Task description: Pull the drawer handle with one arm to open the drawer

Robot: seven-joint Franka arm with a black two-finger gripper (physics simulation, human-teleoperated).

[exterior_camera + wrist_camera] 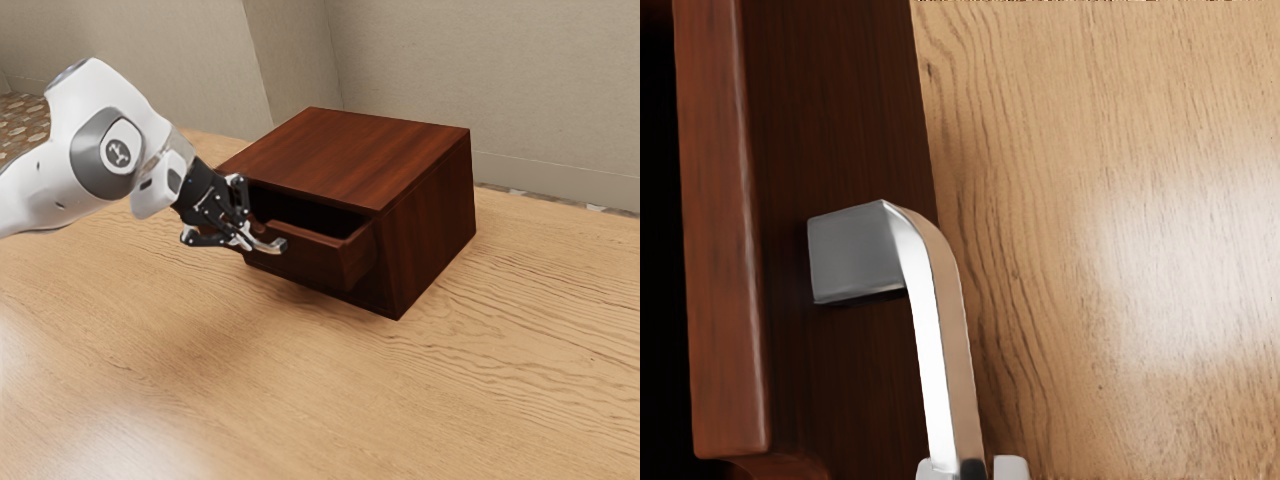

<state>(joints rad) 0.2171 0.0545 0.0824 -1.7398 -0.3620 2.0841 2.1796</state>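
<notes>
Bench: a pale wood-grain bench [300, 400] runs across the foreground of the exterior view, with a soft glare toward that view's left; in the wrist view it lies beyond the drawer front [1120, 250].
Arm: the white arm [90, 160] comes in from the exterior view's left, above the bench, and points toward the drawer front.
Gripper: the black gripper [243, 236] is at the drawer front, its fingers closed narrowly on the handle from two sides.
Handle: a silver bar handle [265, 244] stands off the drawer front on a bent leg; the wrist view shows that leg and the bar running back toward the hand [930, 330].
Drawer: the dark red-brown drawer [320, 258] is partly out, its front standing forward of the cabinet face, with a dark gap open behind its top edge.
Cabinet: a single-drawer wooden cabinet [410, 200] sits on the bench, in the middle of the exterior view.
Wall: a plain beige wall [520, 70] rises behind the cabinet.
</notes>
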